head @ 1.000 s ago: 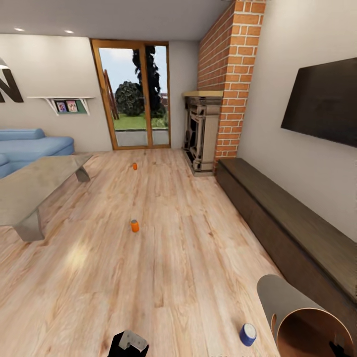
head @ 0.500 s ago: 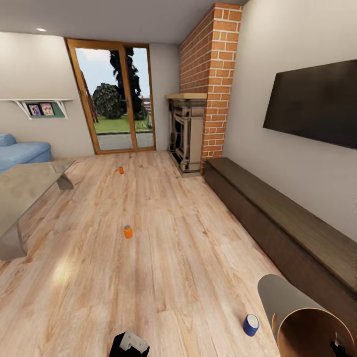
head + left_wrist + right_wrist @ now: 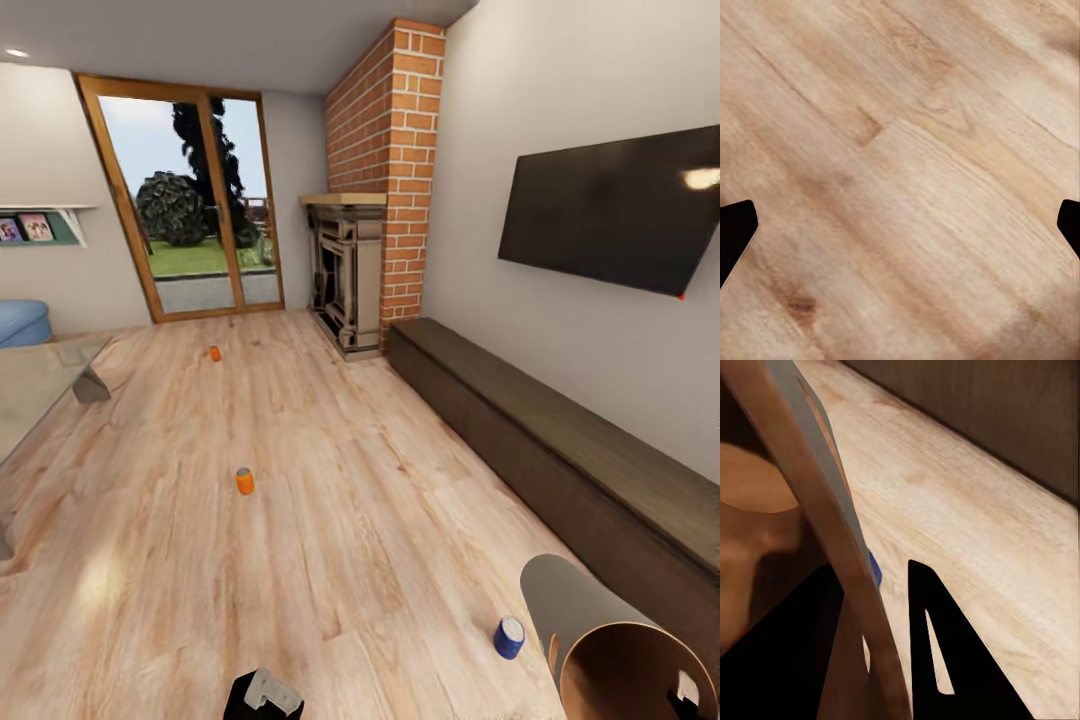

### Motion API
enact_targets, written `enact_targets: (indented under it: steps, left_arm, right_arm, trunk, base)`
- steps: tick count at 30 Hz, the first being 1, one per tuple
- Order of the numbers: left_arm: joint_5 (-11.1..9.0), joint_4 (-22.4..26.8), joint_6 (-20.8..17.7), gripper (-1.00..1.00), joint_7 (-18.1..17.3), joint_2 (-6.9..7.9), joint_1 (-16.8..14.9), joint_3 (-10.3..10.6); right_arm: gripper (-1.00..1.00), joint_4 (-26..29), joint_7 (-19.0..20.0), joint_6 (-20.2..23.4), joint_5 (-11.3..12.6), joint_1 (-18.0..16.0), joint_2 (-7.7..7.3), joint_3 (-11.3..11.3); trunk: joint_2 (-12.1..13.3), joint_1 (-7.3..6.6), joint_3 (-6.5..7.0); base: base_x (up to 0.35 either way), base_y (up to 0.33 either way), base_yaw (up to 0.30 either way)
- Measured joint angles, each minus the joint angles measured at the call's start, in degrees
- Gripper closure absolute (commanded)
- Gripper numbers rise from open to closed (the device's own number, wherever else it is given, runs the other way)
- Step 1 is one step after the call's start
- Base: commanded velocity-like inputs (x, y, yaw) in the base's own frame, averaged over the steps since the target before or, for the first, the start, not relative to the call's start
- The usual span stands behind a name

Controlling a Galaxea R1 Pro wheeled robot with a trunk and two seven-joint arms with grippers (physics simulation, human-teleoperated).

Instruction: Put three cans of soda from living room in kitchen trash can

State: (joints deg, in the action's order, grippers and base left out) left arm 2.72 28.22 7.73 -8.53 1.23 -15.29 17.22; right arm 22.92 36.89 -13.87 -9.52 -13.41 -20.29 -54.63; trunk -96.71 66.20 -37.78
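Two orange cans of soda stand upright on the wood-plank floor of the living room, one mid-floor (image 3: 244,481) and one farther off toward the glass doors (image 3: 214,353). The tash can (image 3: 598,643), pale grey outside and brown inside, hangs tilted at the lower right with its mouth toward me. My right gripper (image 3: 874,660) is shut on its rim (image 3: 832,517), one finger inside and one outside. Low at the bottom of the head view is my left gripper (image 3: 266,694); its wrist view shows it (image 3: 900,232) open over bare planks, holding nothing.
A small blue cylinder with a pale top (image 3: 509,637) stands on the floor beside the tash can. A long dark low cabinet (image 3: 560,440) runs along the right wall under a TV (image 3: 610,215). Brick fireplace (image 3: 350,280) ahead, glass coffee table (image 3: 30,395) at left.
The whole picture has slid left, so the camera has turned right. The tash can and both grippers hold the same places in the picture.
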Motion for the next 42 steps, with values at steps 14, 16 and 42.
enact_targets:
  steps: [14,16,42]
  left_arm:
    - [0.0,0.0,0.09,-1.0,0.09,0.0,0.0,0.52]
    - [0.0,0.0,0.09,-1.0,0.09,0.0,0.0,0.53]
    - [0.0,0.0,0.09,-1.0,0.48,0.0,0.0,1.76]
  right_arm:
    - [1.0,-0.14,-0.07,-0.01,0.01,0.0,0.15,0.02]
    - [1.0,-0.15,-0.07,-0.01,0.0,0.0,0.16,0.04]
    - [1.0,-0.15,0.22,-0.07,-0.16,0.0,-0.03,-4.69]
  trunk:
    - [0.0,0.0,0.67]
    - [0.0,0.0,0.77]
    - [0.0,0.0,2.05]
  base:
    - [0.0,0.318,-0.236]
    - [0.0,0.318,-0.236]
    - [0.108,0.284,-0.234]
